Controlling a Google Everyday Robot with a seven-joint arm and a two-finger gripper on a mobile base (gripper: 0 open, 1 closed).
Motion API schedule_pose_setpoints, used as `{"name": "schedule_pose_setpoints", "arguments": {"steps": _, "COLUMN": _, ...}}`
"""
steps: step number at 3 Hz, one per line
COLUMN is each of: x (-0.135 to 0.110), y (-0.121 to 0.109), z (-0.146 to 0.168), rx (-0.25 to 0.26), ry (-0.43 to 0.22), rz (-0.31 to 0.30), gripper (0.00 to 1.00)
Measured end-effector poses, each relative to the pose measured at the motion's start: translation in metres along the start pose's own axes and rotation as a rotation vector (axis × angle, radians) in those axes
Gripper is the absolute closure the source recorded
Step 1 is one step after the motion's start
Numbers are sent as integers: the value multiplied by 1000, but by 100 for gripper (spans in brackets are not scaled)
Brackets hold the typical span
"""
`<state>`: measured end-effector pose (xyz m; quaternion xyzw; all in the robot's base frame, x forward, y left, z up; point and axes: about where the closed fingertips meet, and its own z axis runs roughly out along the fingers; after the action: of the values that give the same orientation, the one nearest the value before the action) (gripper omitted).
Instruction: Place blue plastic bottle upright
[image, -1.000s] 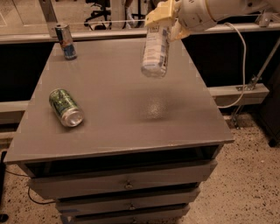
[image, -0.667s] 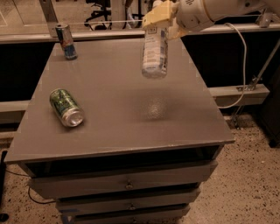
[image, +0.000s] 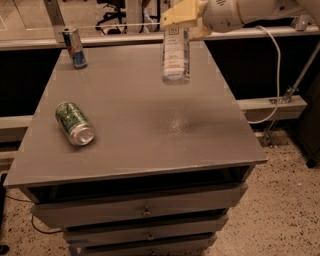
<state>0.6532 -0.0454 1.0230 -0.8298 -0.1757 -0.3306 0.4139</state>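
- Gripper is at the top centre of the frame, its yellowish fingers closed on the upper end of the blue plastic bottle.
- The bottle hangs vertical, clear of the grey table.
- A green can lies on its side at the left.
- A slim can stands upright in the upper left.
- Drawers are below the table, and the speckled floor is at the lower right.

Glossy clear plastic bottle below gripper
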Motion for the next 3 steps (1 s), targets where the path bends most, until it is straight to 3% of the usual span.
{"name": "schedule_pose_setpoints", "arguments": {"steps": 1, "x": 2, "y": 3, "z": -1, "rx": 120, "ry": 2, "rz": -135, "gripper": 100}}
{"name": "schedule_pose_setpoints", "arguments": {"steps": 2, "x": -4, "y": 4, "z": -3, "rx": 162, "ry": 3, "rz": -307, "gripper": 100}}
{"name": "schedule_pose_setpoints", "arguments": {"steps": 3, "x": -13, "y": 9, "z": -9, "rx": 149, "ry": 44, "rz": -472, "gripper": 100}}
